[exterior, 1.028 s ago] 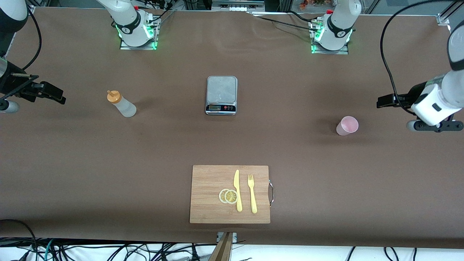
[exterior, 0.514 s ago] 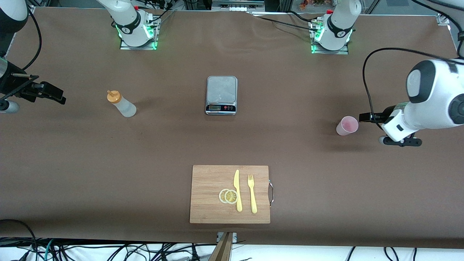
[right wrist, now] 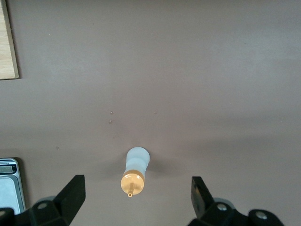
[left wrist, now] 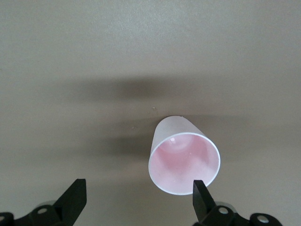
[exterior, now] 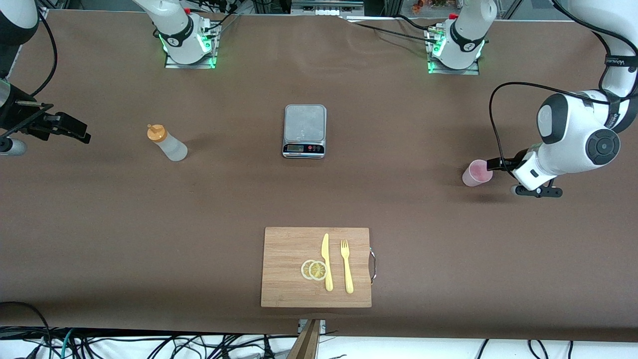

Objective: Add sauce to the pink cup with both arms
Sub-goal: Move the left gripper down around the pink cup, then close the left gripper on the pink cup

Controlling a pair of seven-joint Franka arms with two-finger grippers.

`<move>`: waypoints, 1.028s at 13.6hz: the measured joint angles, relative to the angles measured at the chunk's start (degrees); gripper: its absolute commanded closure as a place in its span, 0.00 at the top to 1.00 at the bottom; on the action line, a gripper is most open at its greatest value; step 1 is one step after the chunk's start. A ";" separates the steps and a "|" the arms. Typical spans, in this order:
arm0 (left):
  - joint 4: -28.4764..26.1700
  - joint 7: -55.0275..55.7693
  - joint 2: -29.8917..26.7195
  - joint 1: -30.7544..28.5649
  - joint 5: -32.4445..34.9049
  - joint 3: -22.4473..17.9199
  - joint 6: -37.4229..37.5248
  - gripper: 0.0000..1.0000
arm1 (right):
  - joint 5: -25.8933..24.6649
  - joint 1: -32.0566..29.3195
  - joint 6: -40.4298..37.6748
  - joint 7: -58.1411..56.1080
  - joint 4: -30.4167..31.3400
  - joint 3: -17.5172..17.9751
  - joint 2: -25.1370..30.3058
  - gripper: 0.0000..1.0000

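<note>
Toward the left arm's end of the tabletop [exterior: 398,199], the left gripper [left wrist: 136,200] is wide open, empty, just beside the upright pink cup [exterior: 477,173]; you are mid-approach. Next: straddle it, close gently. The right gripper [right wrist: 136,197] waits open and empty, well apart from the sauce [exterior: 166,142].

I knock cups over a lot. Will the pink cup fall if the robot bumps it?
Probably. The pink cup looks thin, empty and light, so an open left gripper finger could easily tip it. Being round, it might then roll on the table.
</note>
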State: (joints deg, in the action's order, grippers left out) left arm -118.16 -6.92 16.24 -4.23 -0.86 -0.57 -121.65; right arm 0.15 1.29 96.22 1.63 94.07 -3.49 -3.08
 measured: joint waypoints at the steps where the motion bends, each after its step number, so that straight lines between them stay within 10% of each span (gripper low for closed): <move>1: -0.59 -0.03 0.01 0.00 0.00 0.00 -0.90 0.99 | 0.00 0.00 0.00 0.00 0.00 0.00 0.00 1.00; 14: -3.33 -0.11 2.54 0.01 0.00 0.00 -9.30 0.98 | 0.00 0.00 0.00 0.00 0.00 0.00 0.00 1.00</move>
State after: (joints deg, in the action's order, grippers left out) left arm -121.48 -7.03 18.78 -4.22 -0.86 -0.57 -130.95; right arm 0.15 1.29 96.22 1.63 94.07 -3.49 -3.08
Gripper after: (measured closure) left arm 0.013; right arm 0.000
